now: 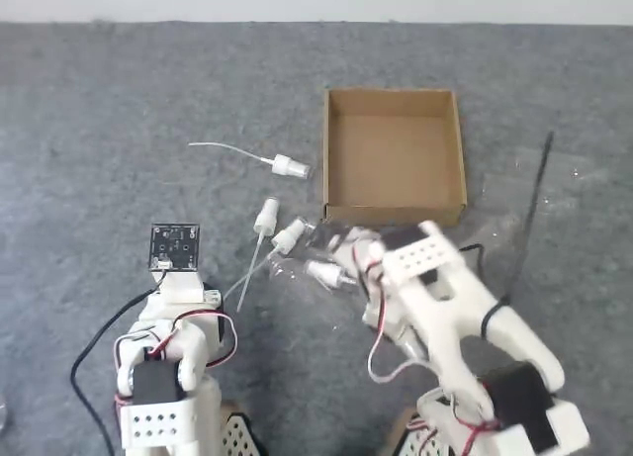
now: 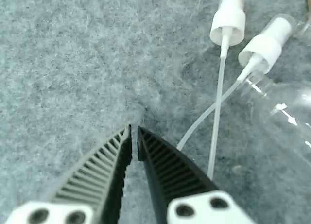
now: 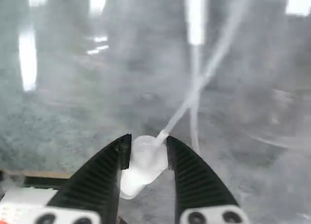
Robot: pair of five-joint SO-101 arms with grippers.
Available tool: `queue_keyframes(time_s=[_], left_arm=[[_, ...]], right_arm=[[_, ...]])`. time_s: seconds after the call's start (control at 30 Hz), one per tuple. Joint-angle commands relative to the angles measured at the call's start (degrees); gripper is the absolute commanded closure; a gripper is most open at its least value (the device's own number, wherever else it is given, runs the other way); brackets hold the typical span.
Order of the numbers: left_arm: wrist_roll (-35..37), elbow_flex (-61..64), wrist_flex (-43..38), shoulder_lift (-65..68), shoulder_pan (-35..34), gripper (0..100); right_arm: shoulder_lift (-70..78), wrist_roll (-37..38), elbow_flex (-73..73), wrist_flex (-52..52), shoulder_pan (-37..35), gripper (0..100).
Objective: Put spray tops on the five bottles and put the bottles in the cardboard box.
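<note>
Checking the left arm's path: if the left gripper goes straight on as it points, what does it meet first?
Probably bare carpet. The shut left gripper points at it; the dip tubes lie off to one side, apparently clear.

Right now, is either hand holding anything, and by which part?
The right hand grips a spray top by its white head. The left hand is shut, holding nothing.

The left claw [image 2: 134, 131] hangs over the grey table [image 2: 63, 63], fingers almost together with nothing between them. Two white spray tops [image 2: 228, 27] [image 2: 260, 48] lie farther off to the right, their tubes crossing. A clear bottle [image 2: 282, 117] lies just beside them.
</note>
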Motion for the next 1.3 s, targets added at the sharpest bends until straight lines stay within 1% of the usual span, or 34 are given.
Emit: queue_keyframes(time_s=[0.0,0.17,0.43,0.57,0.77,0.93,1.07,1.27], left_arm=[[0.44,-0.40,-0.18,-0.88,-0.26,99],[0.44,-0.40,-0.18,-0.88,-0.26,99],[0.44,-0.40,-0.18,-0.88,-0.26,99],[0.44,-0.40,-0.18,-0.88,-0.26,99],[0.44,-0.40,-0.18,-0.88,-0.26,99],[0.44,-0.40,-0.18,-0.88,-0.26,99],[0.44,-0.40,-0.18,-0.88,-0.26,99],[0.44,-0.40,-0.18,-0.88,-0.26,99]], right_arm=[[1.19,-0.44,-8.88,-0.75,6.37,99.3],[2.51,-0.44,-15.38,-0.57,9.71,99.0],[1.89,-0.62,-21.54,0.40,9.36,99.0],[1.89,-0.79,-24.70,2.51,7.25,99.0],[2.51,-0.97,-29.27,3.65,2.24,99.0],[2.59,-5.63,-33.93,3.30,-1.71,99.0],[3.30,-6.59,-37.98,3.03,-4.26,99.0],[13.14,-11.87,-49.85,3.38,-6.90,99.0]])
